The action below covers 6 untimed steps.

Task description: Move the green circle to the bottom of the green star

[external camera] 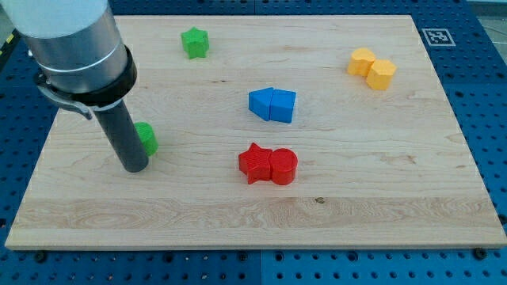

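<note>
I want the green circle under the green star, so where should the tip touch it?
Not gripped, only pushed. My tip sits at the green circle block's left. I'd likely press its lower left edge, driving it up toward the green star block.

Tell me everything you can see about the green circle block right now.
The green circle is a small bright green block, plain and matte like painted wood, lying flat on the wooden board near the view's left. Only its right part shows; the dark rod covers the rest. My tip sits just to its left and slightly toward the view's bottom, close against it, though actual contact cannot be confirmed. No other block touches it. The green star lies apart, toward the view's top and right.
</note>
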{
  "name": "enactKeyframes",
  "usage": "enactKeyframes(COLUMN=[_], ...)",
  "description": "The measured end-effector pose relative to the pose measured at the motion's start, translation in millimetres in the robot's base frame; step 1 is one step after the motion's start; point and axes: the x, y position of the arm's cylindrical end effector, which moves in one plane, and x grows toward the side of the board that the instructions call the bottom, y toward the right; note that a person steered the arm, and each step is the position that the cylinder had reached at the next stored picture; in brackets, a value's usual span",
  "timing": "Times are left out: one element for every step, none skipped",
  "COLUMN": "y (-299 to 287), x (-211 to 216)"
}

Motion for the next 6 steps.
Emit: enactKeyframes(y=[-8.5, -16.3, -23.5, -23.5, -23.5, -9.1], x=[-5.2, -5.2, -7.9, -20.6, -29.4, -20.9])
